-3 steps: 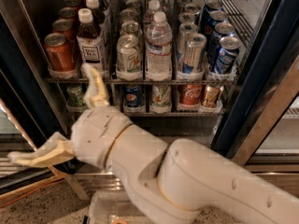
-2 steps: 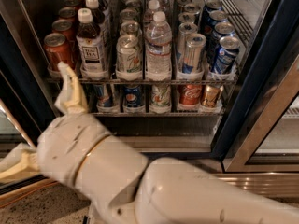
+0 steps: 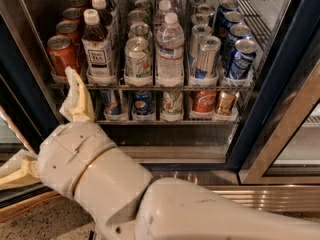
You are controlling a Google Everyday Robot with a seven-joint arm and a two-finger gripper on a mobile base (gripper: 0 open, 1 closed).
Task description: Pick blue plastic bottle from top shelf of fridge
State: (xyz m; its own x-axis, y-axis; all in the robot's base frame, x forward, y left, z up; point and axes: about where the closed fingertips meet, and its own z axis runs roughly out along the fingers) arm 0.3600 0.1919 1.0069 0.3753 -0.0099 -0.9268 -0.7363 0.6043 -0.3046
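Note:
The blue plastic bottle [image 3: 98,48] stands at the front of the second lane from the left on the top shelf [image 3: 150,87] of the fridge [image 3: 262,104]. It holds brown tea and has a white cap and a white label. More tea bottles stand behind it. My gripper [image 3: 37,126] is low at the left, in front of the fridge and below the shelf. It is open, with one cream finger [image 3: 77,97] pointing up just under the shelf's left end and the other finger [image 3: 15,170] reaching left. Nothing is between them.
A red can [image 3: 62,54] stands left of the tea bottle and a pale can [image 3: 138,59] right of it. Further right are a clear water bottle [image 3: 170,49], silver cans and blue cans [image 3: 239,59]. Short soda cans [image 3: 204,102] fill the lower rack. The open glass door [image 3: 285,134] is at the right.
My arm swung left from under the tea bottle's lane toward the shelf's left end, then eased slightly back right. The bottles and cans have not moved.

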